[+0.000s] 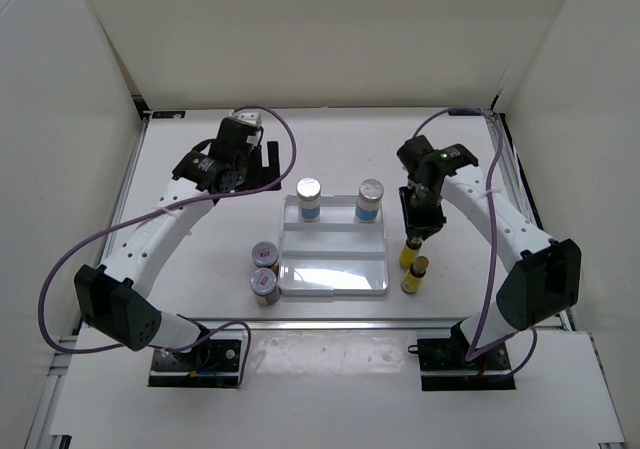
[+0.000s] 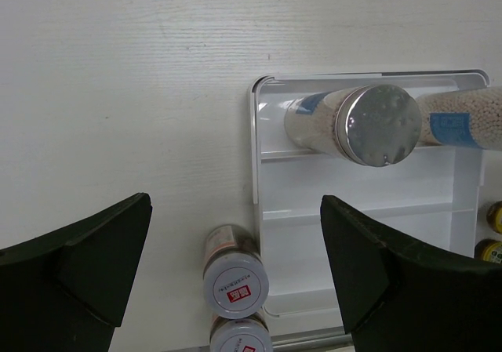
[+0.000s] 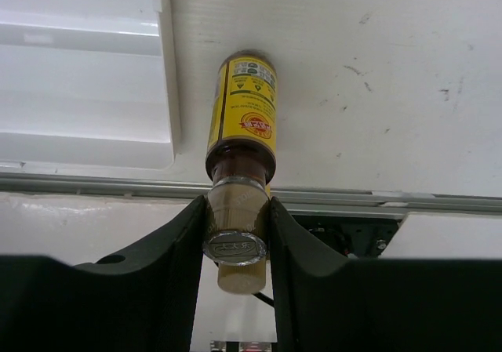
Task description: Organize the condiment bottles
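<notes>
Jars (image 1: 264, 256) crowding tray (image 1: 335, 287) left edge

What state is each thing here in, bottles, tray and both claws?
left gripper: open, empty.
right gripper: shut on far yellow bottle's cap.
far yellow bottle: upright, capped, gripped.
near yellow bottle: upright, capped, free.
left tall bottle: upright, capped, in tray.
right tall bottle: upright, capped, in tray.
far short jar: upright, lidded, outside tray.
near short jar: upright, lidded, outside tray.
tray: other compartments empty.
</notes>
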You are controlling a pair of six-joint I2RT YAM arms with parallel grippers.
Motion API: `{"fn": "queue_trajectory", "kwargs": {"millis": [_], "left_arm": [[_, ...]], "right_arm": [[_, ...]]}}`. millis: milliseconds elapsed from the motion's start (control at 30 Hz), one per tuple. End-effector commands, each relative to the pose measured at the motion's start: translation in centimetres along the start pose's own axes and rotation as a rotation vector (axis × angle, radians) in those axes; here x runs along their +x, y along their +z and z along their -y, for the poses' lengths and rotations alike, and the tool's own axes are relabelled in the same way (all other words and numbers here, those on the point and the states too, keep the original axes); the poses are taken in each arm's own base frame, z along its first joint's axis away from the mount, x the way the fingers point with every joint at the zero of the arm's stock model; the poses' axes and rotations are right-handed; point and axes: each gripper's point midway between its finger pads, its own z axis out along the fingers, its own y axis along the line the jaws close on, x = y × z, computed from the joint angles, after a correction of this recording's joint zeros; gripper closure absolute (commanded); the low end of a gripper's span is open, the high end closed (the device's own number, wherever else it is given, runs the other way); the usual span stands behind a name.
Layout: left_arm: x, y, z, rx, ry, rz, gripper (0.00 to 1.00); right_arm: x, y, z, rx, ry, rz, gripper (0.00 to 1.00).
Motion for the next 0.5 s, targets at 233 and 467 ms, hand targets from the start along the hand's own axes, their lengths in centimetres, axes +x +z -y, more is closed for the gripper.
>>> {"fn": "queue_trajectory", "kwargs": {"millis": [233,467], "left_arm": [[-0.5,-1.7,-0.6,-0.001,0.001,0.051,0.00],[-0.7,-2.0,-0.7,0.003,-0.001,0.061,0.00]], "right_arm": [[-4.5,-7.0,-2.1,-0.026,-0.057,0.200,1.00],[-5.8,-6.5,-5.3,-0.048,-0.153,0.192,1.00]]}}
